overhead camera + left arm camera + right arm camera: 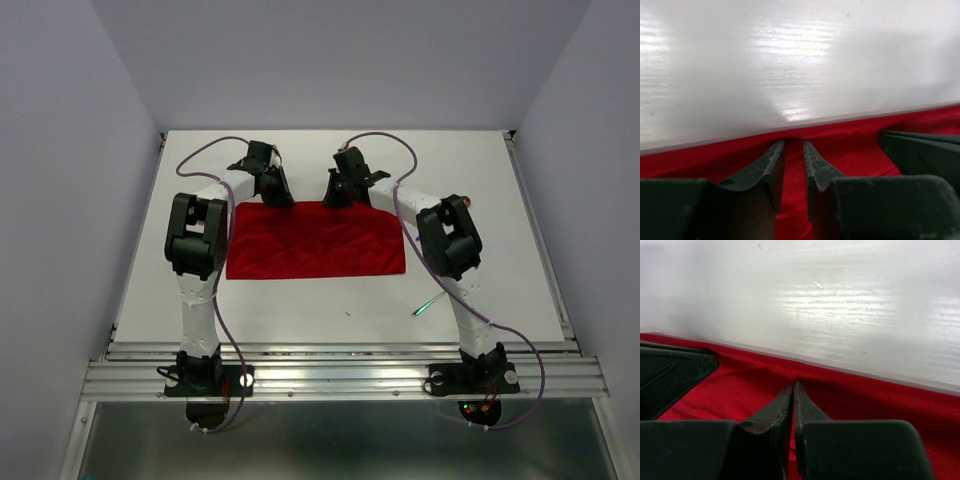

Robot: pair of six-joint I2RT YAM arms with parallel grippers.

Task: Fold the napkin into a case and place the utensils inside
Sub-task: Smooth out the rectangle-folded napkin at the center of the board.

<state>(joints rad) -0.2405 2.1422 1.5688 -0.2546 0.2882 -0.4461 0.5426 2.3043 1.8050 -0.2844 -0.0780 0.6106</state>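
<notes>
Two robot arms reach across a white table (300, 310) to the far edge of the napkin (315, 245), which lies spread flat and crosswise at mid-table — a wide red rectangle, not yet a case. The left gripper (272, 188) and the right gripper (340, 192) sit close together near the middle of that far hem.

In the right wrist view the fingers (774, 410) are pressed almost together, and the hem runs straight past their tips: they rest on the cloth without pinching it. In the left wrist view the fingers (769, 165) stand a narrow slot apart. Red cloth fills the slot and the hem runs straight past the tips, which also reads as a touch on the napkin, not a pinch.

A fork (428, 303) with a teal-green handle lies on the bare table near the right arm, off the napkin's near right corner. The spoon cannot be made out for certain.

The step in hand appears to be smoothing the napkin. The next move likely calls for both arms to lift the hem together and carry it toward the near edge — evenly, so the fold lands straight and the cloth does not slip free.
</notes>
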